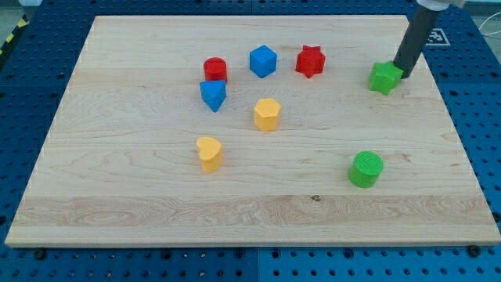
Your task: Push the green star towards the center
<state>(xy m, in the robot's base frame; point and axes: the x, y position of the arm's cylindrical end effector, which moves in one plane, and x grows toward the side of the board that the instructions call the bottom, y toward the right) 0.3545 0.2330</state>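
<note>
1. Green star [384, 77] near the board's [117, 196] right top; my tip [403, 74] touching its right side.
2. Leftward toward the centre: bare wood, red star [310, 61] just above that lane.
3. Yellow hexagon block [267, 114] stands about at the centre.
4. Green cylinder [365, 169] well below, clear.

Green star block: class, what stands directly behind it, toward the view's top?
My tip stands just behind the green star, at its upper right edge. The star hides no other block; actual contact cannot be confirmed.

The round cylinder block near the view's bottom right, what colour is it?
Green, plain with no pattern: the green cylinder shows clearly in the camera view.
</note>
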